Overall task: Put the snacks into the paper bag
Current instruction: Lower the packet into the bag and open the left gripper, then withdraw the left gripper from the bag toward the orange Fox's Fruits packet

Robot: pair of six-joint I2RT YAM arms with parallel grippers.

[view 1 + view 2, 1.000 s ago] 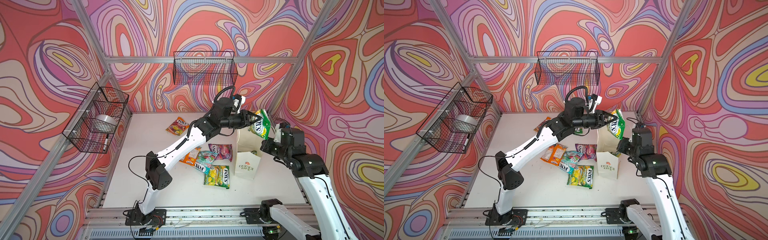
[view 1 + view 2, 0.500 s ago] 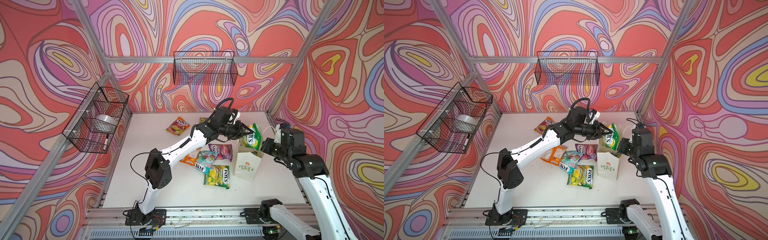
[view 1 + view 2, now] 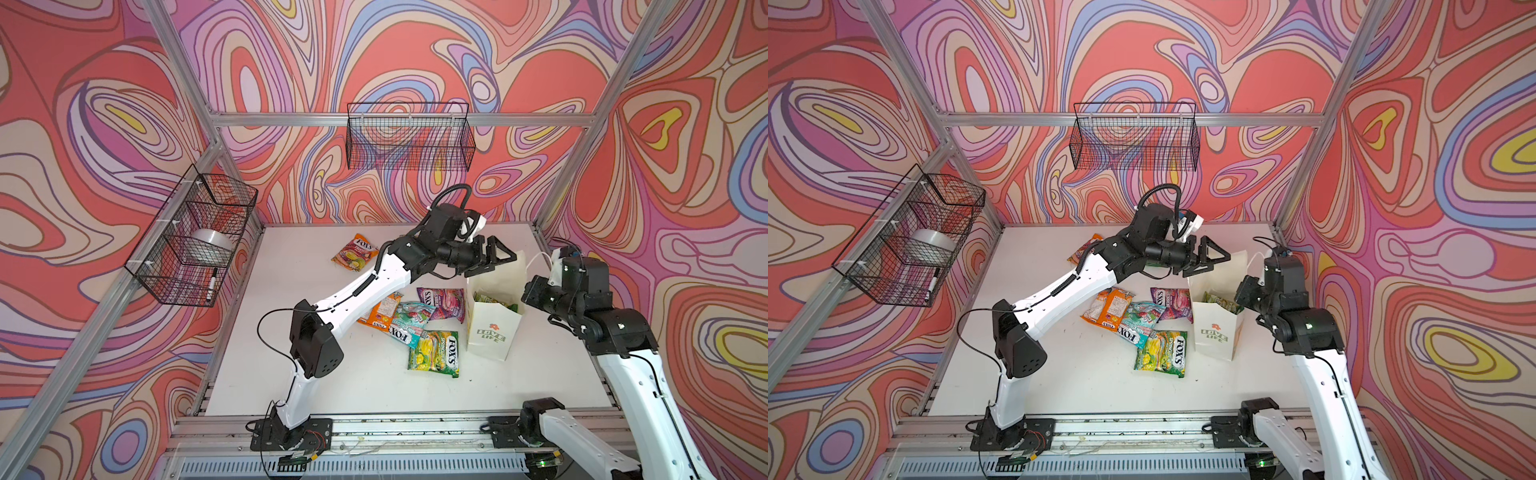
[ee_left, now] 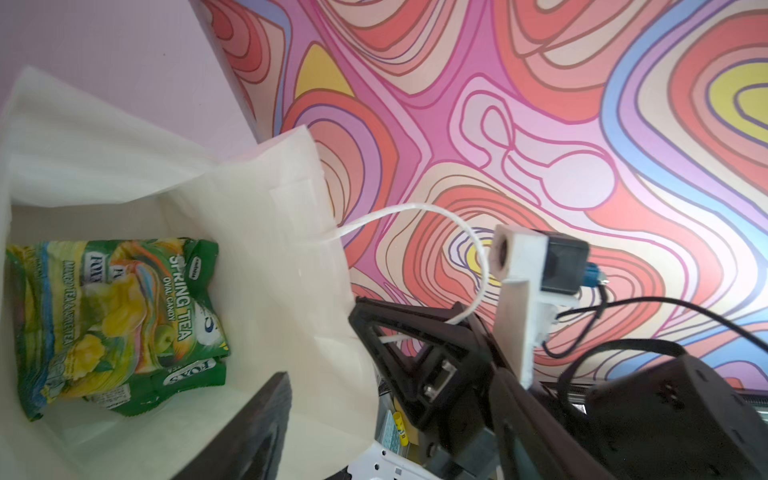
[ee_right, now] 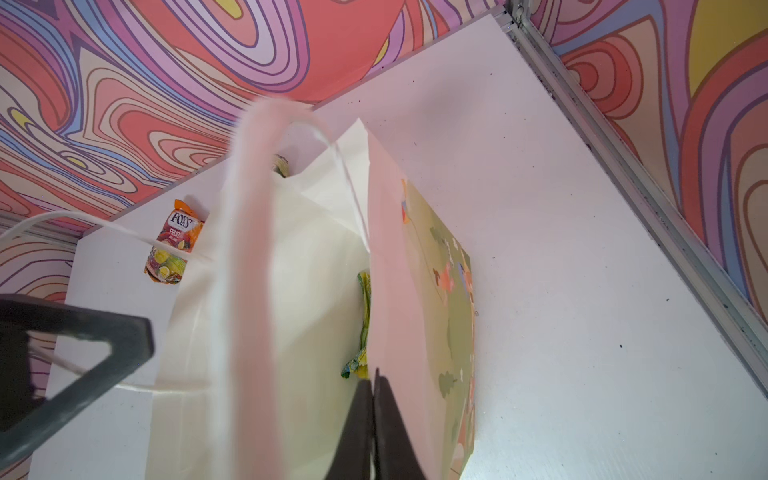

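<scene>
— Where's the snack?
— A green FOX'S packet (image 4: 120, 324), "SPRING TEA OVAL CANDY", lies inside the paper bag (image 3: 492, 332) marked "LOVE LIFE".
— And the pincers?
— The left pincer (image 3: 500, 264) gapes empty above the bag's mouth. The right pincer (image 5: 372, 399) pinches the bag's wall.

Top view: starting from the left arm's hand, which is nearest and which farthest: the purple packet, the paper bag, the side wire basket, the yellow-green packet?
From the left hand:
1. paper bag, just beneath it.
2. purple packet, on the table beside the bag.
3. yellow-green packet, farther toward the front.
4. side wire basket, on the left wall.
</scene>
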